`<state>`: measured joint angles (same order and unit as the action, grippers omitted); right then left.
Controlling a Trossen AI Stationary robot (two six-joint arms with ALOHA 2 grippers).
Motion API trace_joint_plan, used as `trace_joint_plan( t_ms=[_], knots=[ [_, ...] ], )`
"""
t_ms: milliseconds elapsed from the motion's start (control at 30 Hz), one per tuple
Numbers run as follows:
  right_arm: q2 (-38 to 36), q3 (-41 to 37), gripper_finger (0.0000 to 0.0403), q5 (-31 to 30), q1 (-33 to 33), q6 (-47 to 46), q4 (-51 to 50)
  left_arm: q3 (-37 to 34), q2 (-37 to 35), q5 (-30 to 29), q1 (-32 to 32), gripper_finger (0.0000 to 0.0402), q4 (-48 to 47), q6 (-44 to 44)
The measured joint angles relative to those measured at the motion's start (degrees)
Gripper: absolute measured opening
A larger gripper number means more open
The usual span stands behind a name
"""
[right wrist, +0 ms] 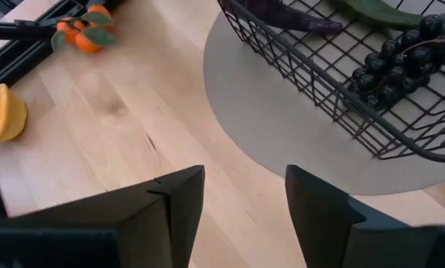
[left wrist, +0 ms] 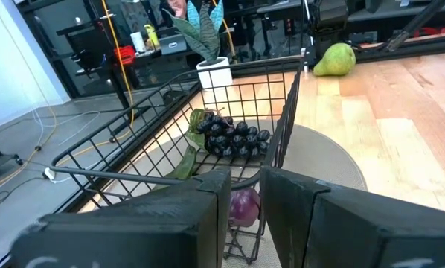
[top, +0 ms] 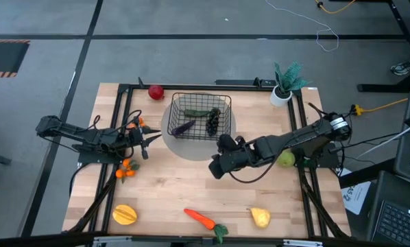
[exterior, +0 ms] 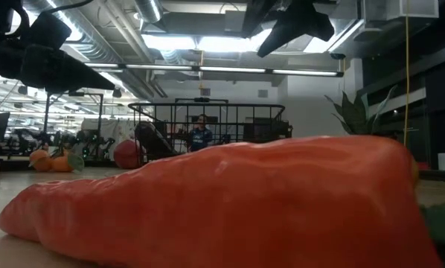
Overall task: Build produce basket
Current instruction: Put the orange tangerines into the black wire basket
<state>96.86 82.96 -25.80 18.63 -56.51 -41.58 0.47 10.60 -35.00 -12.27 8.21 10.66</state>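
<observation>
Your right claw (top: pixel 217 167) is hovering spread and empty just in front of the basket (top: pixel 199 114); the carrot (top: pixel 200 219) is lying nearest, its long axis slanting across the tabletop's (top: pixel 171 185) front edge.

In the low view we see the carrot (exterior: pixel 230 197) so close to the camera that it fills most of the picture and hides nearly all the counter; its underside is cut off. Far behind it, the basket (exterior: pixel 207 123) shows only as dark bars, and its contents cannot be told. A person (exterior: pixel 201 134) in the room beyond is too small to describe. In the left wrist view, the left claw (left wrist: pixel 243 216) covers most of the eggplant (left wrist: pixel 244 207).
</observation>
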Motion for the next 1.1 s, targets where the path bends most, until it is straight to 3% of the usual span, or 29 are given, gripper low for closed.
trace_joint_plan(
  t_ms=[333, 633, 867, 1000, 1100],
  knots=[
    [0.0, 0.0, 0.0177, -6.1, -0.02, 0.22, 0.0, 0.0, 0.02, -1.31, 0.0, 0.0064, 1.68, 0.11],
    [0.0, 0.0, 0.0177, -3.7, 0.14, -0.23, 0.09, 0.02, 0.02, -0.6, 0.13, 0.0064, 1.54, -13.48],
    [0.0, 0.0, 0.0177, -4.23, 0.29, -0.19, 0.07, 0.38, 0.02, -0.71, 0.14, 0.0064, 1.69, -15.04],
    [0.0, 0.0, 0.0177, -4.46, 0.33, -0.13, 0.07, 4.9, 0.01, -4.23, 0.15, 0.0064, 0.8, -15.01],
    [0.0, 0.0, 0.0177, -4.54, 0.31, -0.07, 0.07, 10.99, -0.01, -4.34, 0.15, 0.0067, -7.11, -14.72]
  ],
)
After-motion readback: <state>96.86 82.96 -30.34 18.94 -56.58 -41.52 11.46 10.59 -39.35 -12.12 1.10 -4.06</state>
